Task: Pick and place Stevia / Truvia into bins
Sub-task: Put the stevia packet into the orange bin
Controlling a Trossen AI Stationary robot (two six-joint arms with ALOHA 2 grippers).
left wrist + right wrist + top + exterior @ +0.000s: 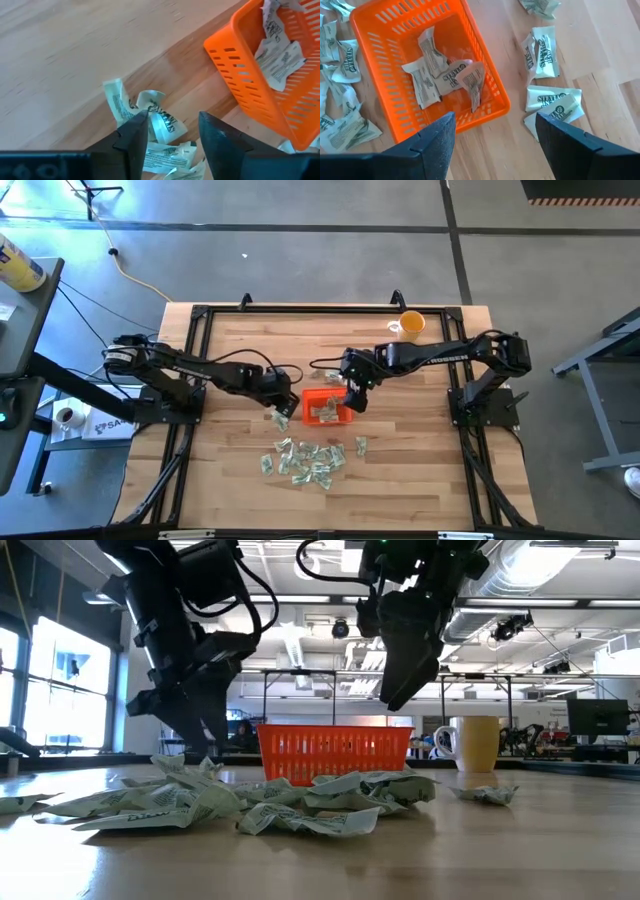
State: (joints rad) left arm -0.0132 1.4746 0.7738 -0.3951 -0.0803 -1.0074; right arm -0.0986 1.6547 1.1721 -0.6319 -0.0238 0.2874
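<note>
While loose Stevia packets (303, 460) litter the tabletop's near-centre beside the orange bin (341, 418), left gripper (170, 131), fingers parted and empty, should straddle one packet squarely; right gripper (492, 135) hangs open, empty, above the bin.

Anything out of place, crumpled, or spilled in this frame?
Nothing spilled. The sweetener packets are crumpled rather than flat, heaped loosely on the table near the orange tray, which holds only a few. One packet lies apart from the heap. A yellow mug stands at the far edge.

Table (420, 470): pale wood planks, matt. Tray (380, 30): orange slotted plastic, glossy. Packets (542, 52): crumpled paper, matt.
</note>
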